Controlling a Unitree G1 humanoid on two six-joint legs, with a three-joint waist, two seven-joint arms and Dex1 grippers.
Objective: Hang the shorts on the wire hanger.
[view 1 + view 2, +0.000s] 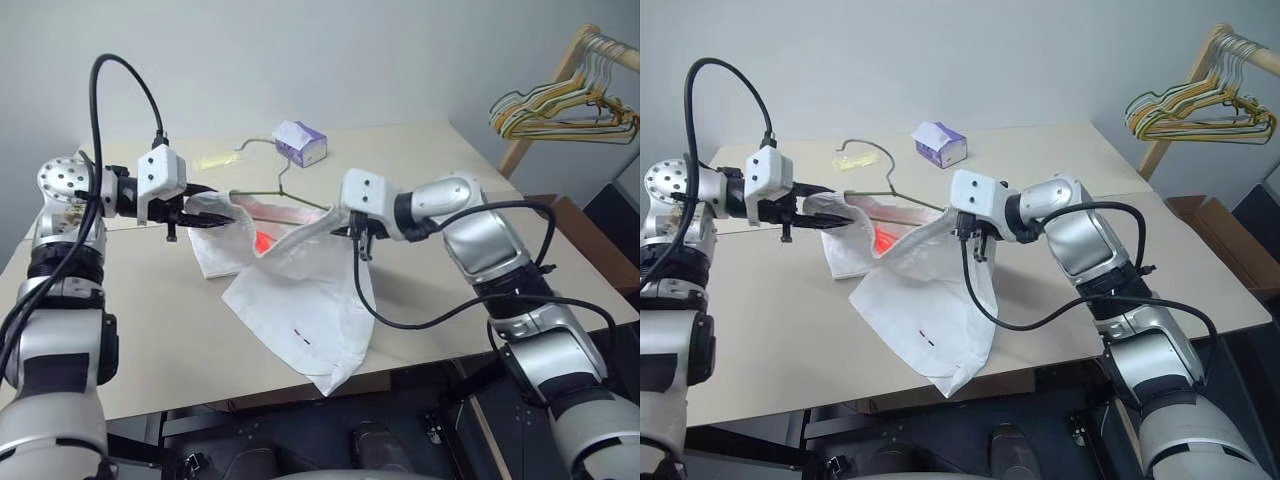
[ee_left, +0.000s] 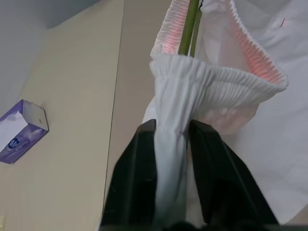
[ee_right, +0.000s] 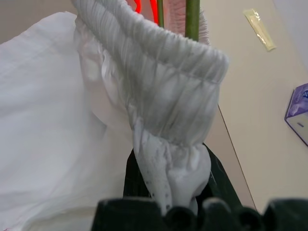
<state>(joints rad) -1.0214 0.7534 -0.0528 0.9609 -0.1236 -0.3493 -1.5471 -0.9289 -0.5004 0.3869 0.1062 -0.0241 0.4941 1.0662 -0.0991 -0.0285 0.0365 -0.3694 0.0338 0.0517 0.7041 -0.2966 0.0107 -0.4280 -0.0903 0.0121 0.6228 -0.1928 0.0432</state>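
White shorts [image 1: 300,290] hang stretched between both claws.

A purple tissue box [image 1: 300,142] sits on the table [image 1: 150,320].

This looks like a plain test room, not a home: a bare grey wall [image 1: 350,50] stands behind a simple beige table [image 1: 150,330]. A wooden rack [image 1: 560,80] with bunched hangers [image 1: 560,110] stands beyond the right pincer [image 1: 352,232], and a cardboard box [image 1: 1215,235] lies on the floor.
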